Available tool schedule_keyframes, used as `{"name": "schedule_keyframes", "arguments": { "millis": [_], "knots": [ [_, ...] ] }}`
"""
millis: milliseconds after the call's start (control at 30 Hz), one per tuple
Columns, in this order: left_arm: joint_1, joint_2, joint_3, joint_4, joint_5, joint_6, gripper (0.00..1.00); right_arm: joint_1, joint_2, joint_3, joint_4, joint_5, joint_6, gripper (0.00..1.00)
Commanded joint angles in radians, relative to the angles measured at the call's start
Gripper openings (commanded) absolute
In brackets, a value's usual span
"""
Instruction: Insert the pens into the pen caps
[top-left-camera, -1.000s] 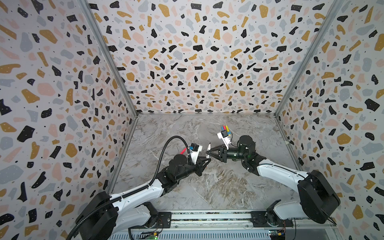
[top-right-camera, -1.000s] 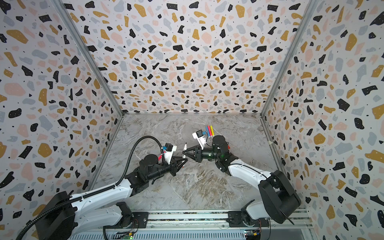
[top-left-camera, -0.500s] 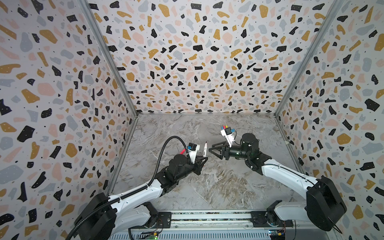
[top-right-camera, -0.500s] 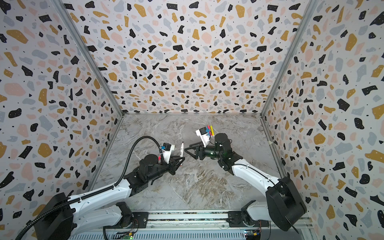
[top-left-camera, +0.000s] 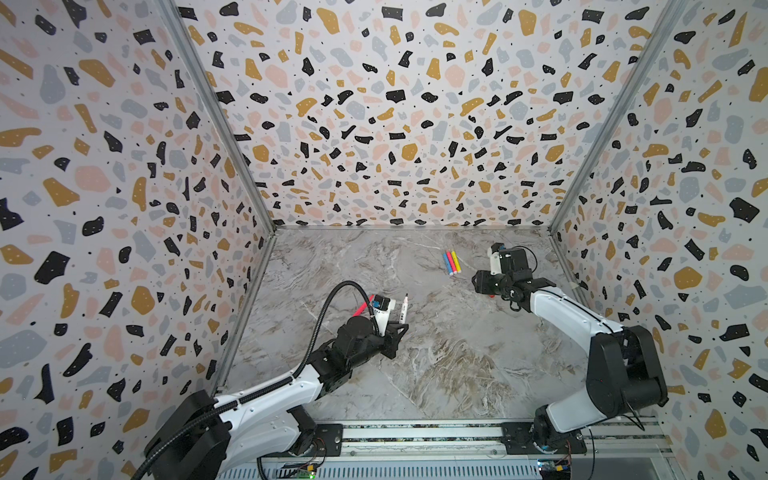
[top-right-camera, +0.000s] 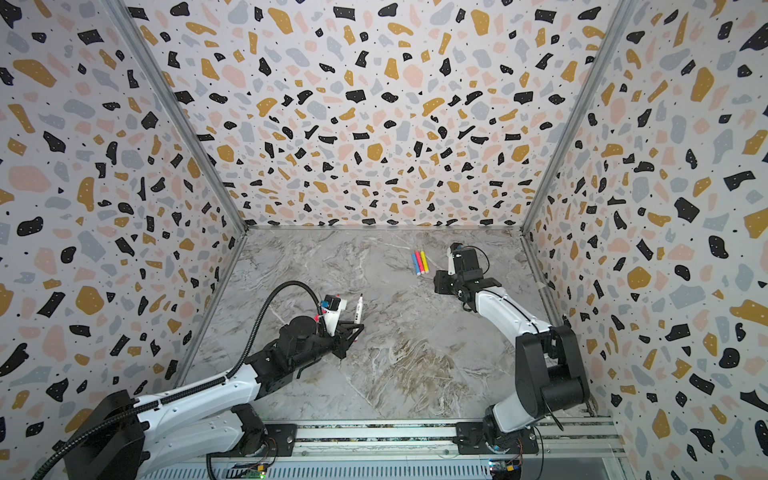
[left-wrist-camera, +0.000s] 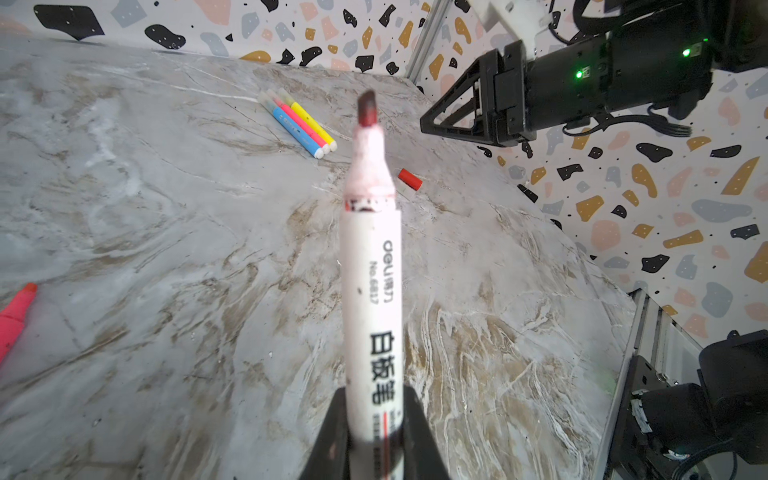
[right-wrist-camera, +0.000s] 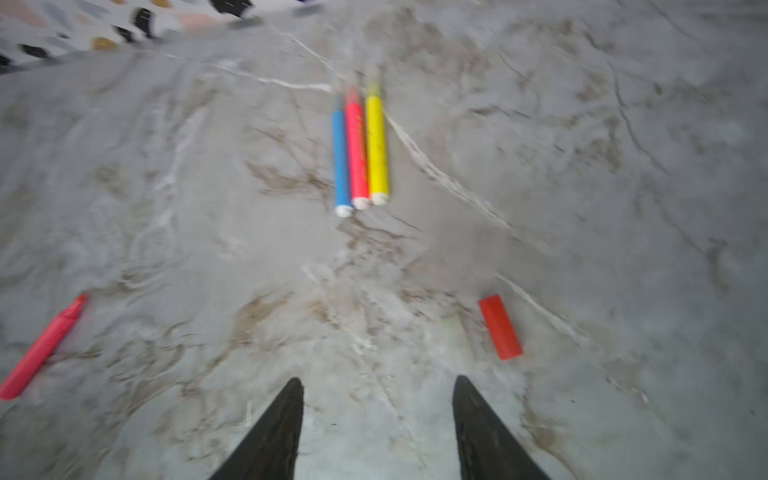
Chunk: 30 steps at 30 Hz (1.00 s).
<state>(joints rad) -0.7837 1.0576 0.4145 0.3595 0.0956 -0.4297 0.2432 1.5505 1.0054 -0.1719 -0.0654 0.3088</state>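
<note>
My left gripper (left-wrist-camera: 374, 415) is shut on the white-barrelled pen (left-wrist-camera: 371, 266), which points up and away with its dark red tip bare. The same pen (top-left-camera: 403, 309) shows in both top views, near the table's middle. My right gripper (right-wrist-camera: 377, 379) is open and empty, low over the table at the right (top-left-camera: 482, 284). A red pen cap (right-wrist-camera: 500, 327) lies on the marble just beyond one of its fingertips. Blue, pink and yellow pens (top-left-camera: 451, 262) lie side by side at the back. Another pink pen (right-wrist-camera: 41, 347) lies at the left, partly behind my left wrist.
The marble tabletop (top-left-camera: 436, 365) is boxed in by speckled walls on three sides. A metal rail (top-left-camera: 415, 432) with both arm bases runs along the front edge. A black cable (top-left-camera: 332, 299) loops over my left arm.
My right gripper was shut close to the white pen's tip; it has opened and drawn back to the right. The left arm and its pen have moved a little to the left and toward the front.
</note>
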Motion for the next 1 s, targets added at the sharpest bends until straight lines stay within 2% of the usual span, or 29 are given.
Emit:
{"name": "schedule_keyframes", "arguments": {
  "millis": [0,167,500,967],
  "knots": [
    [0.000,-0.017,-0.016,0.025,-0.010,0.012,0.00,-0.034,0.021,0.045,-0.071,0.065,-0.023,0.57],
    [0.000,-0.016,-0.024,0.028,-0.013,0.016,0.00,-0.067,0.085,0.064,-0.071,0.078,-0.029,0.57],
    [0.000,-0.014,-0.028,0.027,-0.017,0.021,0.00,-0.083,0.217,0.160,-0.100,0.116,-0.061,0.46],
    [0.000,-0.028,-0.033,0.017,-0.028,0.026,0.00,-0.083,0.340,0.208,-0.103,0.090,-0.086,0.44]
  ]
}}
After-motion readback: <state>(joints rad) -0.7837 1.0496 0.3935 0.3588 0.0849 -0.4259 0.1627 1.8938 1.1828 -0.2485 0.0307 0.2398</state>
